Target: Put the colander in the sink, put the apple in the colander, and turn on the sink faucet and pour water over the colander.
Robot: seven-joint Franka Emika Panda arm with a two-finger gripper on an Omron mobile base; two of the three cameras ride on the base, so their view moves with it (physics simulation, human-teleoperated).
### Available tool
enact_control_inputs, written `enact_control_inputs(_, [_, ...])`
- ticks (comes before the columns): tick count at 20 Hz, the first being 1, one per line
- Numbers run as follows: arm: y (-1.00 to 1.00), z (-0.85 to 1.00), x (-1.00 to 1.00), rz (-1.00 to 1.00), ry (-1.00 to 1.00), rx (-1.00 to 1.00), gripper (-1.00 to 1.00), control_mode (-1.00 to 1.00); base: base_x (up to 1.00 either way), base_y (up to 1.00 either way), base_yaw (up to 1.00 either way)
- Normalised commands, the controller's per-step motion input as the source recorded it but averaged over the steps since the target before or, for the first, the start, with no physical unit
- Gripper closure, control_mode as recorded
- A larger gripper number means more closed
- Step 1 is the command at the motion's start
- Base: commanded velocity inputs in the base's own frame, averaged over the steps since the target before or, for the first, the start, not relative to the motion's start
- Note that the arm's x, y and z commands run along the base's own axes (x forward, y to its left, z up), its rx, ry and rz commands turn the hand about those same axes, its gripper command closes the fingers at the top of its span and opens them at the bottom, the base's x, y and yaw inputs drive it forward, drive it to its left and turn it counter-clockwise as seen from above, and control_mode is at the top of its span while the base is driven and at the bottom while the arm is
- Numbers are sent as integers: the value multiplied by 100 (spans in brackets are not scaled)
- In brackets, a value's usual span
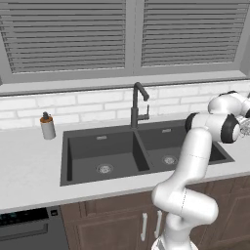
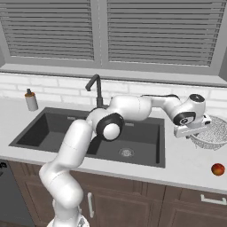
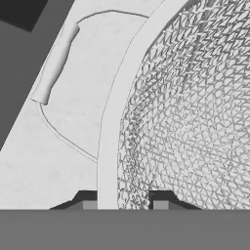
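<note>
Nothing is finished yet: the pincer (image 3: 122,202) grips the colander (image 2: 216,129) rim on the worktop's (image 2: 186,164) right end; the apple (image 2: 217,169) waits near the front edge, and the sink (image 2: 137,153) holds nothing.

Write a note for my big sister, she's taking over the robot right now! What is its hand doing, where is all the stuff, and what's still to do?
End effector: shut on the colander, one finger on each side of its rim.
Colander: on the counter right of the sink, not lifted yet.
Apple: on the counter in front of the colander, untouched.
Sink faucet: behind the divider between the basins, no water running.
Done: colander gripped.
Left: move the colander into the sink, put the apple in it, turn on the faucet and pour water over the colander.
</note>
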Motion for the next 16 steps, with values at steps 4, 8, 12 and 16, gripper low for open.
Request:
enact_control_inputs(4, [8,0,0,0,0,0,100,-100,0,0,0])
enact_control_inputs(8, [52,1,0,0,0,0,100,-100,0,0,0])
enact_control_inputs(12, [77,2,-2,1,-1,0,100,-100,0,0,0])
enact_control_inputs(16, [75,7,-34,0,0,-1,100,-100,0,0,0])
